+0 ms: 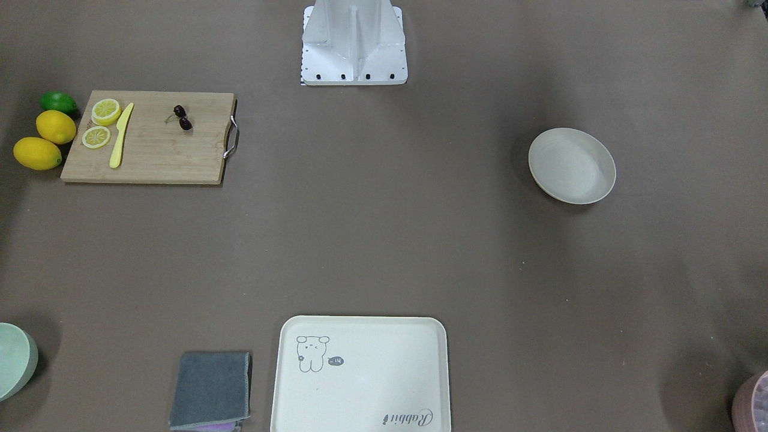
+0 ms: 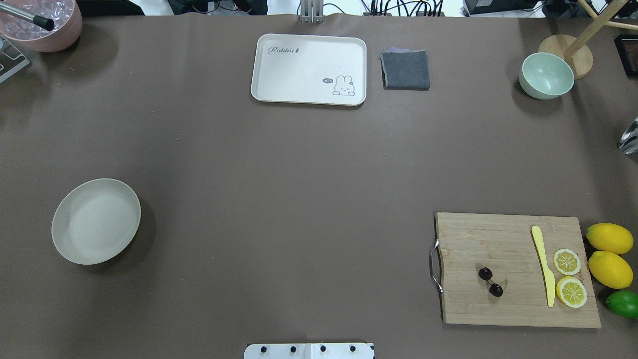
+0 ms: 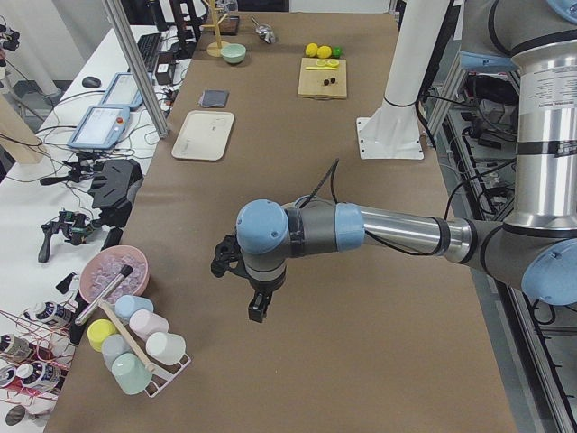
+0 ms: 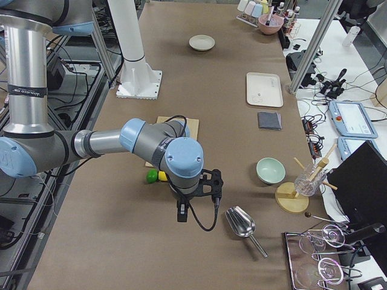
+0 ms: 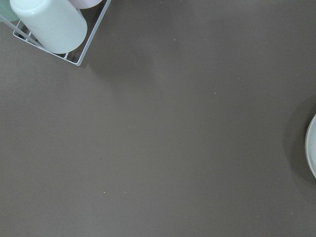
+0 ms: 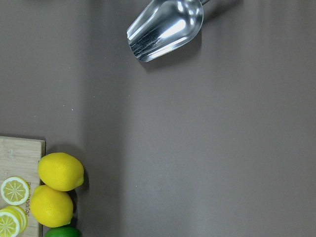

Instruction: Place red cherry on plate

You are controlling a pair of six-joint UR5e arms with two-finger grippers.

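Far out to the left of the cutting board (image 2: 513, 239), over the counter (image 2: 299, 199), hang the left fingers (image 3: 256, 311). They show only in a side view, so whether they are parted or closed cannot be told. The plate (image 2: 96, 221), round, shallow and cream-white with a raised rim, sits well to the left of the board, with brown counter between them. The cream tray (image 2: 309, 69) with a small animal drawing lies well beyond the board and to its left, and a folded grey cloth (image 2: 405, 70) is just beside the tray on the board's side.

A metal handle (image 2: 435, 267) is fixed to the board's left edge, the one facing the plate. The red cherry (image 2: 496, 289) rests on the board's left half, near the handle. It is two tiny, almost black fruits joined by thin stems. To its right on the board lie a yellow knife (image 2: 544, 264) and then two lemon slices (image 2: 567, 262).

Two whole lemons (image 2: 609, 238) and a lime (image 2: 623, 303) sit just off the board's right edge. A pale green bowl (image 2: 546, 75) stands far beyond it. The right fingers (image 4: 180, 215) hover past the lemons, near a metal scoop (image 6: 165, 27), and their state cannot be told either.
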